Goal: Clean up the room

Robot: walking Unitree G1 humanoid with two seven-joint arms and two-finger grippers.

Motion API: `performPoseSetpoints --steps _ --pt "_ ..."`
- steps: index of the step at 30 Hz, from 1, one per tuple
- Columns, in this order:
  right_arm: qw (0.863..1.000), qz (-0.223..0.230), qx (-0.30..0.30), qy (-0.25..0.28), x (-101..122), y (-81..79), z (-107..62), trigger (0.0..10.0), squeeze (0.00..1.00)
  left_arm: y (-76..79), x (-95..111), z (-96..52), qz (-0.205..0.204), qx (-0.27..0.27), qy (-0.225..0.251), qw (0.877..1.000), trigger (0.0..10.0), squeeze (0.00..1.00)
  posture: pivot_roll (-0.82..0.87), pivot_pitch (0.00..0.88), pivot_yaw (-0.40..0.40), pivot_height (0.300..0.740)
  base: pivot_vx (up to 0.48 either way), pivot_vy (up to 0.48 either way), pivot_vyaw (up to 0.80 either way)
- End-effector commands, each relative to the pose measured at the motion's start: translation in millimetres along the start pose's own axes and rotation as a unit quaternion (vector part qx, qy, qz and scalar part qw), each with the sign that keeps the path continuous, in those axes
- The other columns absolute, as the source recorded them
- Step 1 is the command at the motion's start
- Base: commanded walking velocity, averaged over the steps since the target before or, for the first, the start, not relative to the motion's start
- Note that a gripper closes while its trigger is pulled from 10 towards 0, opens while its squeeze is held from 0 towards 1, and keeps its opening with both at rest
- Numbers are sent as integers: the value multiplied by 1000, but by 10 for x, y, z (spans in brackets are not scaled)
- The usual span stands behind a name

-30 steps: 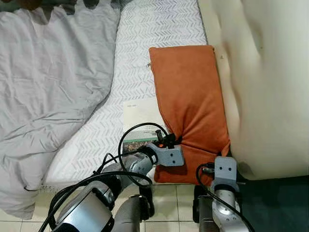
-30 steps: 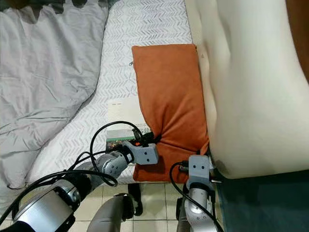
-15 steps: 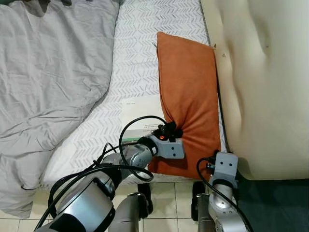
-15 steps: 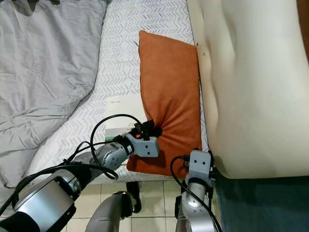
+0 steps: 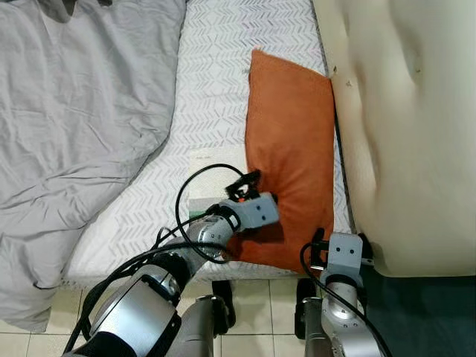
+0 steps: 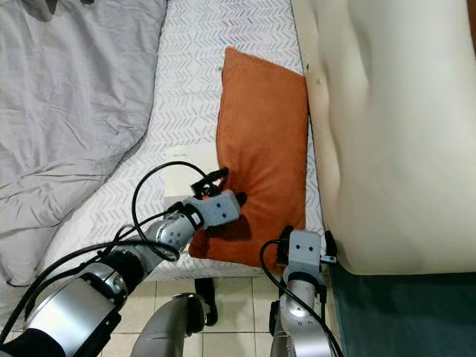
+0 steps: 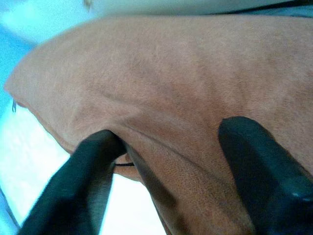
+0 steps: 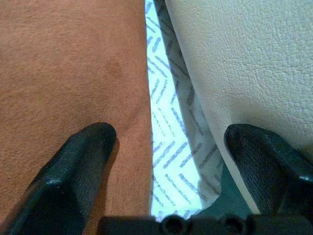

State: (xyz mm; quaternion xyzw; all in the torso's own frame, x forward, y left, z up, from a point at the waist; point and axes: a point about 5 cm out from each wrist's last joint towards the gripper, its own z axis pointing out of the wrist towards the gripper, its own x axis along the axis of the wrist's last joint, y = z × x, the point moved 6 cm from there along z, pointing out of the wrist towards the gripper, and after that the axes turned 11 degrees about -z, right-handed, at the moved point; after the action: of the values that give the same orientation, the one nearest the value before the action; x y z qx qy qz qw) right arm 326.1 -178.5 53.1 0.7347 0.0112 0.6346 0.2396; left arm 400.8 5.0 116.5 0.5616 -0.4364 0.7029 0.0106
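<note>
An orange pillow (image 5: 294, 134) lies lengthwise on the bed, its right side next to the cream padded headboard (image 5: 401, 111). My left gripper (image 5: 245, 184) is open at the pillow's left edge near its near end. In the left wrist view one finger (image 7: 93, 166) is tucked under a fold of the orange fabric (image 7: 186, 83) and the other finger (image 7: 254, 156) presses on top. My right gripper (image 8: 171, 142) is open at the pillow's near right corner. One finger (image 8: 83, 156) rests on the pillow and the other finger (image 8: 264, 156) is beside the headboard.
A white paper (image 5: 216, 160) over a green-covered book (image 5: 199, 204) lies on the chevron-patterned sheet (image 5: 216, 74), partly under the pillow. A rumpled grey duvet (image 5: 74, 111) covers the bed's left side. Tiled floor (image 5: 260, 294) and a dark teal surface (image 5: 431, 312) lie below.
My left gripper has moved with the pillow's left edge, tipping the pillow toward the headboard so it looks narrower. The right gripper has stayed at the near corner.
</note>
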Motion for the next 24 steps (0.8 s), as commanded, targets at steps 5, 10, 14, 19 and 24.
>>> performPoseSetpoints --steps 5,10,14,19,24 --pt "1000 -9 0 16 76 131 -34 10000 0 89 -332 -131 -123 8 -69 990 10000 1000 -234 478 88 740 0 0 0" --pt "999 39 31 -1 48 35 -96 10000 0 -115 -278 -151 -166 37 -39 985 10000 1000 -218 465 86 740 0 0 0" --pt "990 117 68 -39 -32 -74 -124 10000 0 -391 -199 -228 -200 66 10 977 10000 1000 -196 445 87 740 0 0 0" --pt "975 182 90 -91 -204 -111 -97 10000 0 -676 -110 -359 -226 96 59 967 10000 1000 -174 432 87 740 0 0 0" --pt "955 242 128 -116 -269 -187 27 10000 0 -1048 264 -600 -252 138 149 946 10000 1000 -129 412 81 740 0 0 0"
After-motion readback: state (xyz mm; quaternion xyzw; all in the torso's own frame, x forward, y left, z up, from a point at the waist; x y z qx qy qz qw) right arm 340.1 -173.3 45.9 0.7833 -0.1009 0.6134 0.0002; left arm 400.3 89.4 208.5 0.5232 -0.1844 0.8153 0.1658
